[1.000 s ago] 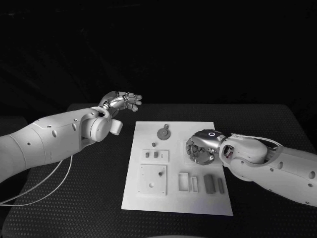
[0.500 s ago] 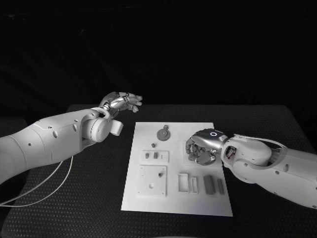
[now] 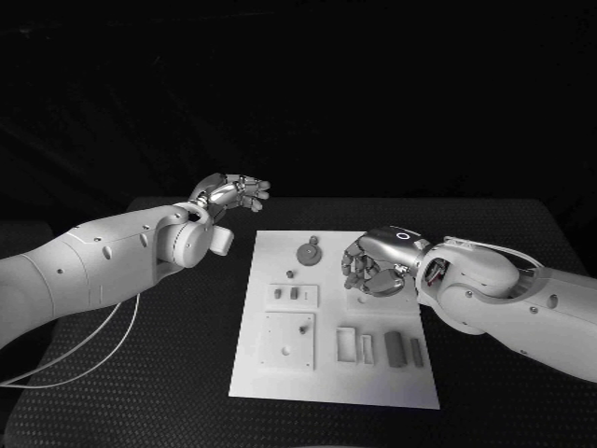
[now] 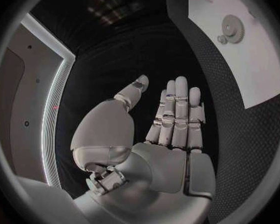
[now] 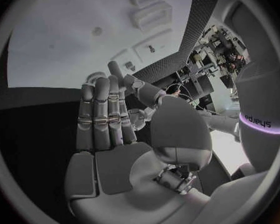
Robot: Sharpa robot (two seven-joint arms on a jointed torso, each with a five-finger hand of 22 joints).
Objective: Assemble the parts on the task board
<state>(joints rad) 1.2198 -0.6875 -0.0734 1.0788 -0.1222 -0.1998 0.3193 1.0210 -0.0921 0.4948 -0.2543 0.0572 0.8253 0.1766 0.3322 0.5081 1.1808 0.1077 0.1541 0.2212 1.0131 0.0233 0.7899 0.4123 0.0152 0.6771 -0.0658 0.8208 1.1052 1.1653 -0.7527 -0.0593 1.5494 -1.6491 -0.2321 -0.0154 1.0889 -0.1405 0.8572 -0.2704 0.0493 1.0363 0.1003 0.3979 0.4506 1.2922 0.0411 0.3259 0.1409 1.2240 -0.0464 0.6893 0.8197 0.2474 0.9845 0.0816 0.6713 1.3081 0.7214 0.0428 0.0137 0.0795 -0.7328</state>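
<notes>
So over the last second the right hand (image 3: pixel 375 267) has drifted up the white board (image 3: pixel 279 378) toward its far edge, closer to the round gear (image 3: pixel 308 251). Its fingers are curled closed, most likely holding a part. The left hand (image 3: pixel 231 193) hasn't budged off the board's far left corner, empty. Looks like the right hand's carrying a part, nothing assembled yet.

Right hand (image 3: pixel 377 266) covers patch of task board (image 3: pixel 279 383) beneath it; I cannot see what lies there. Small grey parts (image 3: pixel 405 348) look like a gear, pegs and blocks. Left wrist view: task board cut off by circle's rim. Bench (image 3: pixel 514 233) front edge cut by head view's bottom edge.
</notes>
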